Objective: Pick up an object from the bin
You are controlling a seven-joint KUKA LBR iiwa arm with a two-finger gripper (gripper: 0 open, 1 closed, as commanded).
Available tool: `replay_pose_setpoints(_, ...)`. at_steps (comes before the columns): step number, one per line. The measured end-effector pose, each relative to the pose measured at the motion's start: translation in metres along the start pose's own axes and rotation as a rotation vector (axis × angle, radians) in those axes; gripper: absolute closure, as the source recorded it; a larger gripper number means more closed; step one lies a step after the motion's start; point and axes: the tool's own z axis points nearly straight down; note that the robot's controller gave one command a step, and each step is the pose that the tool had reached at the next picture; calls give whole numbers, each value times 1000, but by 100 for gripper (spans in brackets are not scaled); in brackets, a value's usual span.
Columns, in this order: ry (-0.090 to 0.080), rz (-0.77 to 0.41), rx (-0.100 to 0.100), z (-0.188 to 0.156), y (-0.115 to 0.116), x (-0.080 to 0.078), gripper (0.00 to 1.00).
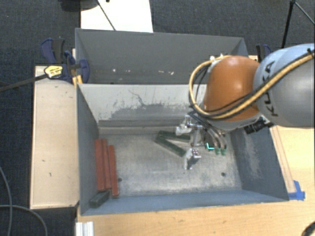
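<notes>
Grey metal forms the bin [162, 181]: its floor is scuffed pale and its back wall is streaked with scratches. Around it you see dark carpet [29, 28], with a black cable [24, 82] trailing across on the left. Your gripper [192, 157] hangs low over the floor, right of centre, beneath the orange wrist cover [229, 90]. You cannot tell whether it is apart or together. A dark green flat piece [169, 144] lies slanted just left of it, its right end meeting the gripper; you cannot tell if it is held. Three red-brown bars [106, 166] lie side by side along the left wall, with a small dark block [100, 198] at their near end.
</notes>
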Motion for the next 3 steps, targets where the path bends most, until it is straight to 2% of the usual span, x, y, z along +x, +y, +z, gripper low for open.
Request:
replay_pose_setpoints(1,-3,0,0,-2,0,-1,0)
replay_pose_setpoints(2,-7,-9,0,-1,-10,0,0)
replay_pose_setpoints(3,-6,28,0,97,20,-50,100)
